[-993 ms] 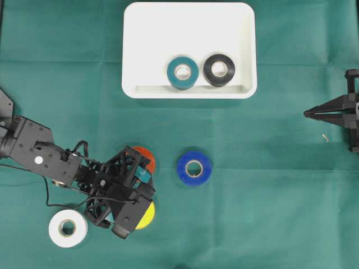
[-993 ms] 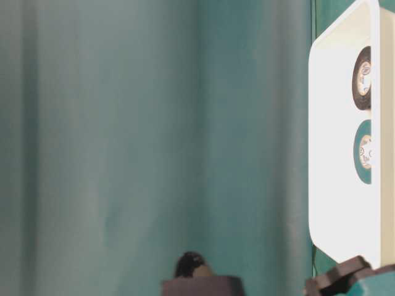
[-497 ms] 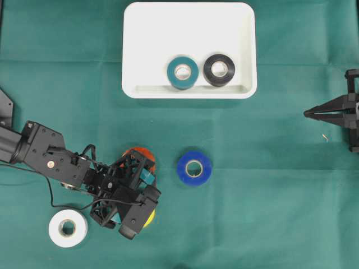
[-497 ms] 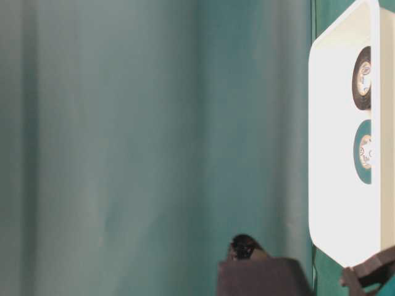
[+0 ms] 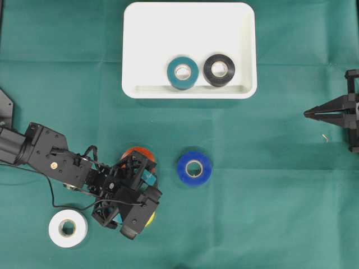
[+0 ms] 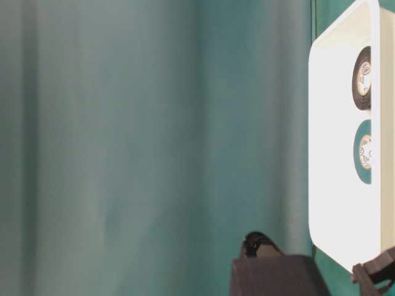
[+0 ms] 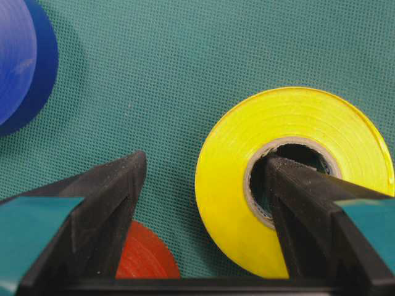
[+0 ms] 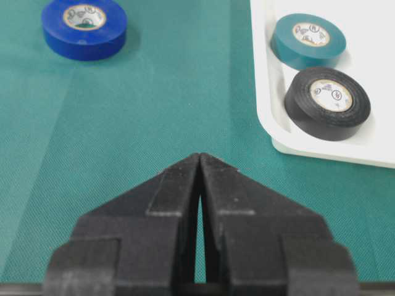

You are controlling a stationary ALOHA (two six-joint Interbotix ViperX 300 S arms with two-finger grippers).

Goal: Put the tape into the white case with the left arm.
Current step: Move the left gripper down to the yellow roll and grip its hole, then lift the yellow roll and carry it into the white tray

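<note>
A yellow tape [image 7: 228,185] lies flat on the green cloth, mostly hidden under the left arm in the overhead view, where only its edge [image 5: 149,217] shows. My left gripper [image 7: 205,159] is open. Its right finger [image 7: 296,191] sits inside the roll's core hole, and its left finger [image 7: 111,197] stands outside with a gap to the roll. From overhead, the left gripper [image 5: 152,196] is at the lower left. The white case [image 5: 185,28] at the top holds a teal tape [image 5: 182,72] and a black tape [image 5: 219,69]. My right gripper [image 8: 200,157] is shut and holds nothing.
An orange tape [image 5: 138,152] lies just beyond the left gripper, and a blue tape [image 5: 194,167] lies to its right. A white tape [image 5: 67,227] sits at the lower left beside the arm. The right gripper [image 5: 307,114] rests at the right edge.
The left arm has shifted slightly right and down over the yellow tape, covering more of it. Its jaws stay equally wide. The right arm has not moved.
</note>
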